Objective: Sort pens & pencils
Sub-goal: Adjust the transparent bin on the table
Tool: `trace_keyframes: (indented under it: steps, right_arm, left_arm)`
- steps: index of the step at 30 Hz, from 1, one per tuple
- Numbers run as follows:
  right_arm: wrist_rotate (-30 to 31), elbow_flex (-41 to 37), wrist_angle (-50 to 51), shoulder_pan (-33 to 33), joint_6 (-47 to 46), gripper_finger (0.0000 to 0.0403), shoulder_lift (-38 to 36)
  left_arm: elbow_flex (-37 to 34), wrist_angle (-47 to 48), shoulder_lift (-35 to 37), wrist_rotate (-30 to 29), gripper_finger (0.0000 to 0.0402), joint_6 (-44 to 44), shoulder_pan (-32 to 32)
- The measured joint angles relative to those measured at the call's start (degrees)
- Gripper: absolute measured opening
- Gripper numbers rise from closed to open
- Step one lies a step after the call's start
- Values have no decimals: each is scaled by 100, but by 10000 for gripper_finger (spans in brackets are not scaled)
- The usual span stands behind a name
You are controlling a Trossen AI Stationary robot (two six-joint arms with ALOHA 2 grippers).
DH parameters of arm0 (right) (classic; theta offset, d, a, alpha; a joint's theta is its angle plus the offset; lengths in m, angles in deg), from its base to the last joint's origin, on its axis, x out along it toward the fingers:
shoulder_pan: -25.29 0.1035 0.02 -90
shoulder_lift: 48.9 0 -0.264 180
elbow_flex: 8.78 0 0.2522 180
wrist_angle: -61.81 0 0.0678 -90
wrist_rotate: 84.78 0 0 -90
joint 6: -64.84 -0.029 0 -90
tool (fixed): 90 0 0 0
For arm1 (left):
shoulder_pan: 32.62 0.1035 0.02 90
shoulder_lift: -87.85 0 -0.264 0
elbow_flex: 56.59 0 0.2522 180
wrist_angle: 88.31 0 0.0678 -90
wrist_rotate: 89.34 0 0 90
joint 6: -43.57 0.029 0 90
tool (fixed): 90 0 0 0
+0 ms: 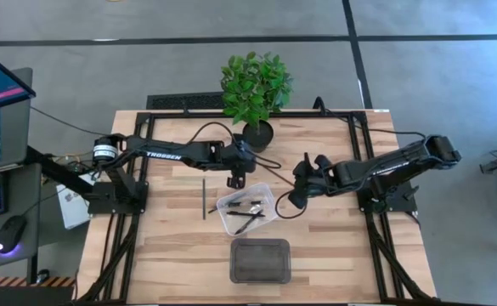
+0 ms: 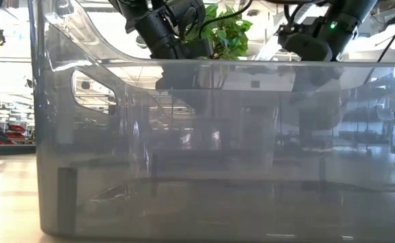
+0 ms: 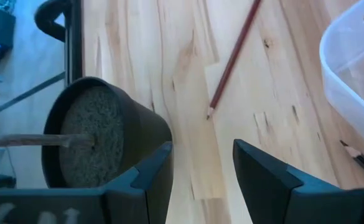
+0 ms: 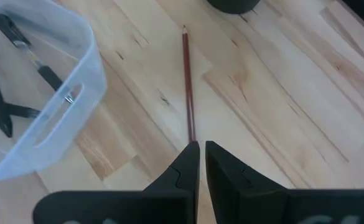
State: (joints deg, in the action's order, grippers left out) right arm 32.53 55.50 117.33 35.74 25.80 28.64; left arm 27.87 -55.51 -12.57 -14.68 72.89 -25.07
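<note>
A reddish pencil [image 4: 186,87] lies on the wooden table, its tip near the plant pot [image 3: 101,134]; it also shows as the pencil [image 3: 231,59] in the left wrist view. My right gripper [image 4: 201,149] is slightly open just over its near end, which one fingertip hides. My left gripper [image 3: 200,162] hovers open over bare wood beside the pot, with nothing between its fingers. Several black pens [image 1: 246,212] lie in the clear bin [image 1: 267,197]. A dark pencil [image 1: 204,196] lies on the table left of that bin. Another pencil's tip [image 3: 358,154] shows beside the bin's wall. My right gripper comes slanting down over the reddish pencil's near end [image 4: 191,134], its fingers pointing along the pencil. That end runs behind one fingertip [image 4: 191,155], not into the gap. Whether the gripper touches the pencil, I cannot tell.
A dark open bin [image 1: 260,260] stands near the table's front edge and fills the low view as a smoky wall [image 2: 197,148]. The potted plant [image 1: 256,89] stands at the far middle. A black frame [image 1: 350,115] borders the table. Bare wood lies left and right of the bins.
</note>
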Motion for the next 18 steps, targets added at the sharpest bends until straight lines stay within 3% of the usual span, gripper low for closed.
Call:
trace_keyframes:
  steps: [18]
  right_arm:
    - [44,0,-20,-272,48,47,57]
  left_arm:
    - [0,-54,-20,70,157,-174,9]
